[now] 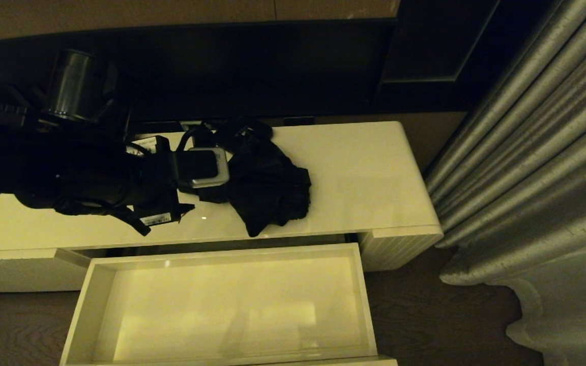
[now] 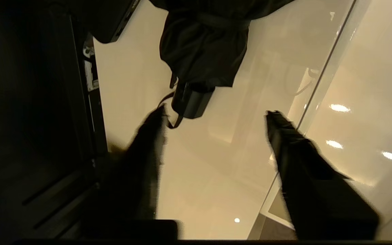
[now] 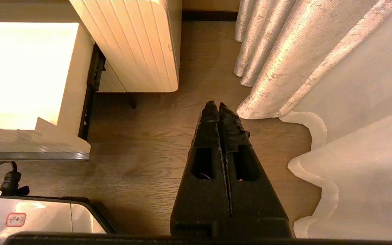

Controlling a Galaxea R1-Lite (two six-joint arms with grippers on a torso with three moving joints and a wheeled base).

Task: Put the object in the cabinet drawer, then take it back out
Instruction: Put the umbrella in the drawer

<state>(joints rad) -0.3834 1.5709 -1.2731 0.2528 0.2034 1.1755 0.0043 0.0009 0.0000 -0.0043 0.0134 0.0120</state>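
The black folding umbrella [image 1: 267,185] lies on the cream cabinet top [image 1: 369,173], its bunched fabric spread toward the front edge. The left wrist view shows the umbrella's fabric [image 2: 202,51], its short handle [image 2: 191,100] and its thin strap loop [image 2: 170,119]. My left gripper [image 2: 216,112] is open just short of the handle, with one fingertip [image 2: 157,119] beside the strap and nothing between the fingers. From the head view the left gripper [image 1: 199,190] sits at the umbrella's left end. The drawer [image 1: 222,251] stands pulled out and empty below. My right gripper [image 3: 214,103] hangs shut over the floor.
A dark flat device [image 2: 114,20] lies on the cabinet top behind the gripper. Grey curtains [image 1: 537,152] hang close on the right. The drawer's side wall [image 3: 70,78] and the ribbed cabinet end [image 3: 134,44] stand near the right arm.
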